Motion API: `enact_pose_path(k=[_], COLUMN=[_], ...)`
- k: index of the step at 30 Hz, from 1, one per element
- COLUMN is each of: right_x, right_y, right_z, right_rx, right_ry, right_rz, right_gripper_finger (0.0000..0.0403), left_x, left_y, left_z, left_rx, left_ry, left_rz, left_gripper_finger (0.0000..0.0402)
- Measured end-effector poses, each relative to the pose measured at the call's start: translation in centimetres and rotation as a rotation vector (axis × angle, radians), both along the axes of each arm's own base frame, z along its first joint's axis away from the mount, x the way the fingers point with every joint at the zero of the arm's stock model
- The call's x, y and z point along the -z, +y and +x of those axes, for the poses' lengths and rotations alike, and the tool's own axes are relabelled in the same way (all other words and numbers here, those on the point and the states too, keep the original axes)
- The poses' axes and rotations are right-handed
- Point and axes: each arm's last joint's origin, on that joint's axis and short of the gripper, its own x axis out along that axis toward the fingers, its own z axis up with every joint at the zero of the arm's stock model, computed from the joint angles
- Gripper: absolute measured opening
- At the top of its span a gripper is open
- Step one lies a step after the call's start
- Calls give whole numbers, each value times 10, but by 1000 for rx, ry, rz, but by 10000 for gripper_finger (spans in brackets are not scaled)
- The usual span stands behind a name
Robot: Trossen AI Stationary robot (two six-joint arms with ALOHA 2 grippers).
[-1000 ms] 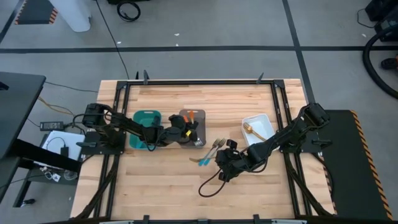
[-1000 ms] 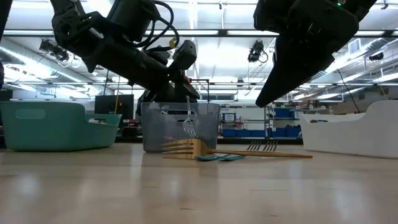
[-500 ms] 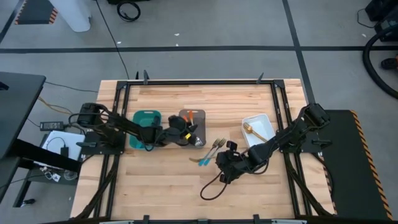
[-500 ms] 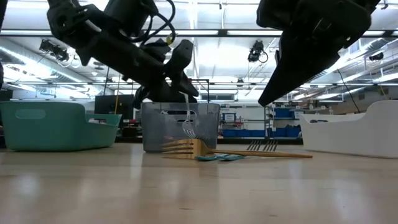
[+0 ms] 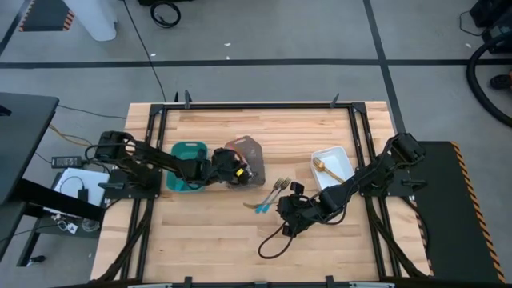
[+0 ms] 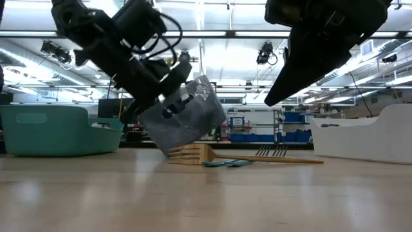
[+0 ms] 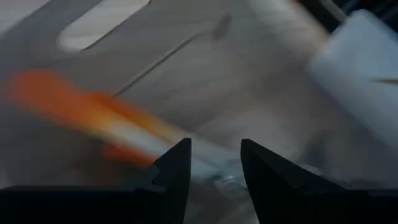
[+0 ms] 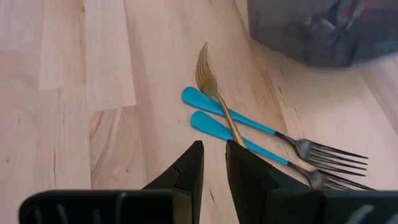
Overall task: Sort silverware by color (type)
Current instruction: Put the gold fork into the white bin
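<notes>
While the left gripper (image 5: 238,170) reaches into the grey tray (image 5: 250,157), we see that tray tipped up on one edge in the low view, leaning toward the teal tray. In the left wrist view its fingers (image 7: 174,171) stand parted with a clear gap, closed on nothing, and a blurred orange-handled utensil (image 7: 81,112) lies inside the tray just ahead of them. The teal tray (image 5: 186,152) sits beside the grey one, on the left arm's side.

Near the desk's middle we find two blue-handled forks (image 8: 249,127) lying side by side, with a gold fork (image 8: 214,93) laid across their handles, touching them. The right gripper (image 5: 290,210) hangs above the desk just beside this cluster; its fingers (image 8: 186,168) are nearly together with a narrow slot between them, and they grasp nothing. Another gold utensil (image 5: 322,167) rests in the white tray (image 5: 339,157) on the right arm's side.
</notes>
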Motion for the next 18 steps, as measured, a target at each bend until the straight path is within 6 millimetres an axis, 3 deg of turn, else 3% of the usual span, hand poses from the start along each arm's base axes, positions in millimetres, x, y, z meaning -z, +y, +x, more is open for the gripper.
enact_pose_path(k=[9,18], right_x=[0,1], right_y=[0,2], right_z=[0,-2], right_rx=[-9,-23], right_ry=[0,16], right_rz=[-7,-13], right_gripper_finger=[75,75], left_x=[-27,-50], left_y=[-2,-8], left_z=[21,31], left_rx=[69,207], left_ry=[11,223], left_rz=[80,142], left_gripper_finger=[149,149])
